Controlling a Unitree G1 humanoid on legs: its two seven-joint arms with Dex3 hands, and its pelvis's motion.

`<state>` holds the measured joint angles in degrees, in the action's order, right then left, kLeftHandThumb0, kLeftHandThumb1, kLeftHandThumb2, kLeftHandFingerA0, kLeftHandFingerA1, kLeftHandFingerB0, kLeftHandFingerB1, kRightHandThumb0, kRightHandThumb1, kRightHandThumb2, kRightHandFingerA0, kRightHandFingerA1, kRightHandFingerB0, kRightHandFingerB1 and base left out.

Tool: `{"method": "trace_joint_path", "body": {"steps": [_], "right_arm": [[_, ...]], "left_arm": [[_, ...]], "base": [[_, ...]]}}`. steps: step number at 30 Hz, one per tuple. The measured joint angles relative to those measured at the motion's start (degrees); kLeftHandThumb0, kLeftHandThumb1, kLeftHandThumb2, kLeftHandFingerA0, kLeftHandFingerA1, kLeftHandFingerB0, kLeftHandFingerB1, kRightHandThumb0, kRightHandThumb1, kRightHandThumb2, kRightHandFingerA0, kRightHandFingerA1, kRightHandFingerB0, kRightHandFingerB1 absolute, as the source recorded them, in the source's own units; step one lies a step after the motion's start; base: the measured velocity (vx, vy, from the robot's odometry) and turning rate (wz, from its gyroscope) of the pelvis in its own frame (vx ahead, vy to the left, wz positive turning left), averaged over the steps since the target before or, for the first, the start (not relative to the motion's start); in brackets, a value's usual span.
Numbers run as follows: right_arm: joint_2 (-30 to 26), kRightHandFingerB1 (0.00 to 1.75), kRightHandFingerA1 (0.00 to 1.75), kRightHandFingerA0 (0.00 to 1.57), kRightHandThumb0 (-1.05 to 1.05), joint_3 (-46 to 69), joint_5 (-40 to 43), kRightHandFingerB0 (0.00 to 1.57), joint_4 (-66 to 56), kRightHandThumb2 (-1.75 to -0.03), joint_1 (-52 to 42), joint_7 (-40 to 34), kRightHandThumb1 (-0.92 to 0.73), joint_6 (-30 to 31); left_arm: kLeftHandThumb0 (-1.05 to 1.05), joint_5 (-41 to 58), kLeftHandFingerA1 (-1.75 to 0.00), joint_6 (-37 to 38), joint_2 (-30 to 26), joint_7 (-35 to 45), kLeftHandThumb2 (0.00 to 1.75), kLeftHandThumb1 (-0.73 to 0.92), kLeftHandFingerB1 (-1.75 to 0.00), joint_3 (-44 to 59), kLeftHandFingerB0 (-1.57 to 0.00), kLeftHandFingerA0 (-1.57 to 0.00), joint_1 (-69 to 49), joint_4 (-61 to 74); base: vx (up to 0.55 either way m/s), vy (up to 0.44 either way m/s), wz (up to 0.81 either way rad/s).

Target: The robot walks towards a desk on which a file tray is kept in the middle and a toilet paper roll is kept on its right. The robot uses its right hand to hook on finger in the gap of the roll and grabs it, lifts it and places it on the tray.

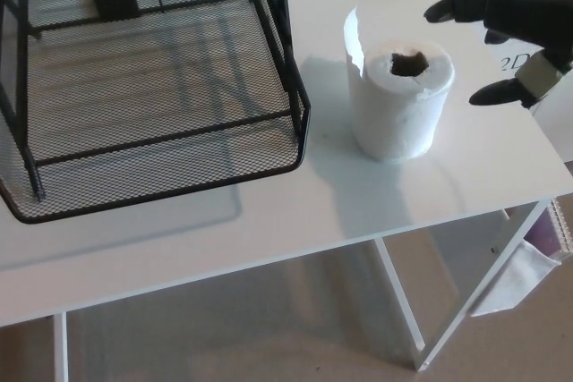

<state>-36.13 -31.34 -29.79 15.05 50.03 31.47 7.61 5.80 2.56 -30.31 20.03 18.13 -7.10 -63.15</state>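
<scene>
The robot's right hand (512, 26), fingers spread and empty, hovers near the desk's (269, 230) right edge, just beside the toilet paper roll (400, 100). The roll stands upright, apart from the black mesh file tray (170, 154) toward the left.

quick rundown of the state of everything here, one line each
toilet paper roll: upright on the desk, core hole facing up, loose sheet end sticking up at its left, not held
file tray: on the desk left of the roll, black mesh, nothing lying in its bottom level
right hand: open, fingers spread, in the air right of the roll, not touching it
left hand: not in view
desk: white, bearing tray and roll
</scene>
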Motion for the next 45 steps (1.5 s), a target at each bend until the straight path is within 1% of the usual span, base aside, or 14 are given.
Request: {"method": "trace_joint_path", "body": {"steps": [9, 13, 20, 21, 22, 23, 29, 30, 31, 33, 35, 37, 38, 45], "right_arm": [[2.2, 0.32, 0.42, 0.16, -0.53, -0.3, -2.8, 0.11, 0.3, -0.60, -0.1, 0.9, -0.64, -0.4], [3.2, 0.32, 0.70, 0.42, -0.51, -0.3, -3.7, 0.14, 0.7, -0.60, -0.1, 1.3, -0.64, -0.2], [4.4, 0.34, 0.72, 0.43, -0.54, -1.1, -5.9, 0.13, 4.0, -0.58, -1.5, 0.9, -0.62, -1.0], [4.6, 0.44, 0.67, 0.39, -0.59, -1.3, -6.2, 0.08, 4.8, -0.83, -1.9, 0.6, -0.49, -1.2], [4.8, 0.44, 0.67, 0.39, -0.59, -1.5, -6.6, 0.08, 5.4, -0.83, -2.2, 0.3, -0.49, -1.3], [5.0, 0.32, 0.64, 0.42, -0.54, -1.8, -7.1, 0.15, 5.8, -0.59, -2.4, 0.2, -0.63, -1.3], [6.5, 0.32, 0.57, 0.35, -0.53, -2.3, -9.3, 0.14, 7.1, -0.60, -2.5, -0.8, -0.63, -1.4], [6.7, 0.43, 0.61, 0.31, -0.59, -2.3, -9.7, 0.08, 7.2, -0.82, -2.5, -0.9, -0.49, -1.4], [6.8, 0.33, 0.61, 0.37, -0.54, -2.3, -10.0, 0.15, 7.3, -0.58, -2.5, -1.0, -0.62, -1.3], [7.2, 0.32, 0.65, 0.41, -0.54, -2.3, -10.5, 0.15, 7.5, -0.58, -2.5, -1.2, -0.63, -1.3], [7.8, 0.44, 0.67, 0.39, -0.59, -2.2, -10.8, 0.09, 7.5, -0.83, -2.5, -1.3, -0.49, -1.2], [8.6, 0.44, 0.65, 0.39, -0.59, -2.2, -11.2, 0.10, 7.5, -0.82, -2.5, -1.3, -0.49, -0.9], [8.9, 0.33, 0.62, 0.41, -0.55, -2.2, -11.3, 0.15, 7.5, -0.58, -2.5, -1.3, -0.64, -0.8], [9.4, 0.33, 0.65, 0.54, -0.55, -2.3, -13.1, 0.16, 6.6, -0.58, -2.8, -1.6, -0.61, -0.6]], "left_arm": [[-0.69, -0.1, -0.48, 0.3, 0.0, 0.2, 0.70, 0.92, -0.40, -1.4, -0.28, -0.39, -0.4, 0.4], [-0.69, -0.1, -0.52, 0.3, 0.0, 0.2, 0.67, 0.92, -0.42, -1.4, -0.31, -0.45, -0.4, 0.7], [-0.66, 0.0, -0.49, 0.2, 0.0, 0.1, 0.69, 0.92, -0.41, -1.1, -0.29, -0.41, -0.2, 1.3], [-0.66, 0.0, -0.49, 0.2, 0.1, 0.0, 0.70, 0.92, -0.41, -1.2, -0.28, -0.39, -0.2, 1.3], [-0.66, 0.0, -0.49, 0.2, 0.1, 0.0, 0.70, 0.92, -0.41, -1.2, -0.28, -0.39, -0.1, 1.3], [-0.66, -0.1, -0.51, 0.2, 0.2, 0.0, 0.68, 0.92, -0.41, -1.3, -0.30, -0.42, -0.1, 1.3], [-0.67, -0.1, -0.51, 0.2, 0.4, -0.6, 0.68, 0.92, -0.41, -1.8, -0.29, -0.41, 0.8, 0.9], [-0.67, -0.1, -0.52, 0.2, 0.4, -0.7, 0.69, 0.92, -0.42, -1.8, -0.29, -0.42, 0.9, 0.8], [-0.68, -0.1, -0.52, 0.2, 0.4, -0.7, 0.68, 0.92, -0.41, -1.8, -0.29, -0.41, 0.9, 0.7], [-0.69, -0.1, -0.52, 0.2, 0.4, -0.7, 0.68, 0.92, -0.42, -1.8, -0.32, -0.44, 0.9, 0.7], [-0.69, -0.1, -0.50, 0.2, 0.4, -0.7, 0.68, 0.92, -0.40, -1.9, -0.30, -0.41, 1.0, 0.3], [-0.69, -0.1, -0.51, 0.2, 0.4, -0.7, 0.67, 0.92, -0.40, -2.0, -0.32, -0.43, 1.1, -0.3], [-0.70, -0.1, -0.51, 0.3, 0.4, -0.7, 0.67, 0.92, -0.41, -2.0, -0.31, -0.41, 1.2, -0.6], [-0.69, -0.3, -0.55, 0.3, 0.4, -0.8, 0.67, 0.91, -0.42, -2.7, -0.35, -0.48, 1.4, -1.1]], "base": [[0.00, 0.000, 0.00], [0.00, 0.000, 0.00], [0.00, 0.000, 0.00], [0.00, 0.000, 0.00], [0.00, 0.000, 0.00], [0.00, 0.000, 0.00], [0.00, 0.000, 0.00], [0.00, 0.000, 0.00], [0.00, 0.000, 0.00], [0.00, 0.000, 0.00], [0.00, 0.000, 0.00], [0.00, 0.000, 0.00], [0.00, 0.000, 0.00], [0.00, 0.000, 0.00]]}}
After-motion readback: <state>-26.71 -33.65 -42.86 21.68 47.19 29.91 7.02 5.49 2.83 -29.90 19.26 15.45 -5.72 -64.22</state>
